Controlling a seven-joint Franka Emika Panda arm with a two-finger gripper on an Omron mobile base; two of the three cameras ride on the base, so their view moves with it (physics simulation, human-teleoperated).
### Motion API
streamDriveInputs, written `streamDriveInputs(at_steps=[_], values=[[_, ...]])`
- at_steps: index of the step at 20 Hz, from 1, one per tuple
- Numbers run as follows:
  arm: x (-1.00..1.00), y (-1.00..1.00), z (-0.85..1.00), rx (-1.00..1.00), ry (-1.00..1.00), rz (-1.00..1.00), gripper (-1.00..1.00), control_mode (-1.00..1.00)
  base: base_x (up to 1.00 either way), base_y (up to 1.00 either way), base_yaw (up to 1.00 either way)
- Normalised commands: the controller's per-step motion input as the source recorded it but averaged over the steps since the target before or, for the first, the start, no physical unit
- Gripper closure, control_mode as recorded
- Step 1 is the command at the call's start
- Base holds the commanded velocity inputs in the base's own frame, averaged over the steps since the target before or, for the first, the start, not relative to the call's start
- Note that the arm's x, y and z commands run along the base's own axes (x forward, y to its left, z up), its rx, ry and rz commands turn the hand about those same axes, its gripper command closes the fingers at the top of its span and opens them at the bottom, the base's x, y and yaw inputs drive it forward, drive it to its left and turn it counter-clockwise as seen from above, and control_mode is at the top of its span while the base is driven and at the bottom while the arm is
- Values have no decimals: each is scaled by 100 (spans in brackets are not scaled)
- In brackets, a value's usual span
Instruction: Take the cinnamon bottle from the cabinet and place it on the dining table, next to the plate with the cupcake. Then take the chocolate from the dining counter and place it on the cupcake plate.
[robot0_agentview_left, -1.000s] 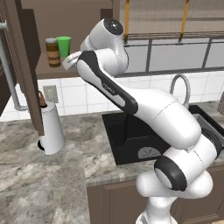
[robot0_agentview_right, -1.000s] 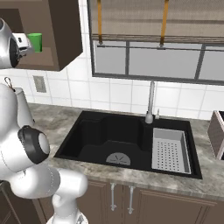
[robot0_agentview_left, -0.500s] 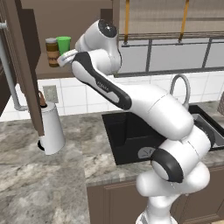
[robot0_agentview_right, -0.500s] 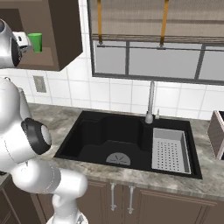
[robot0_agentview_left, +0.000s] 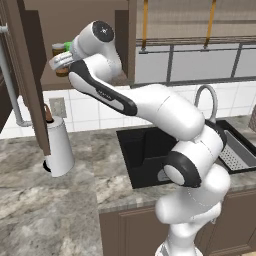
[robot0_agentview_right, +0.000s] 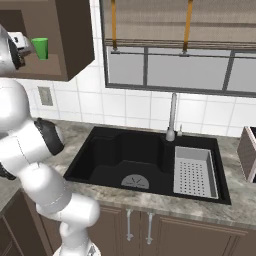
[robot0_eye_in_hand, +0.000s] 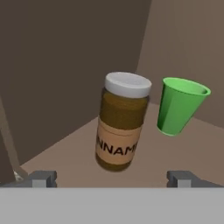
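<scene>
the task is at its very start, judging by how things lie: the cinnamon bottle (robot0_eye_in_hand: 122, 122) stands on the shelf inside the cabinet (robot0_agentview_left: 30, 75), not yet grasped, so the carry to the dining table and the whole chocolate step remain to be done. neither the table, the plate nor the chocolate can be seen from here.

the gripper (robot0_eye_in_hand: 111, 178) is released, its jaws spread wide and empty, with the bottle in front of them and between their lines, apart from both tips. from the left base camera the arm reaches up into the open cabinet, the hand just in front of the bottle.

the bottle is a small brown jar with a pale grey lid and a tan label bearing dark letters. it stands upright on the shelf floor. a green cup (robot0_eye_in_hand: 180, 105) stands just beside the bottle, on its far side from the cabinet's side wall, close but not touching. the closing grip will likely need to stay clear of that cup.
</scene>
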Motion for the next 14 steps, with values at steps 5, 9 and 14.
streamDriveInputs(at_steps=[5,9,14], values=[[26,0,0,2,6,0,-100,-100,0,0,0],[40,10,-7,0,9,0,-100,-100,0,0,0],[32,21,-10,0,1,0,-100,-100,0,0,0]])
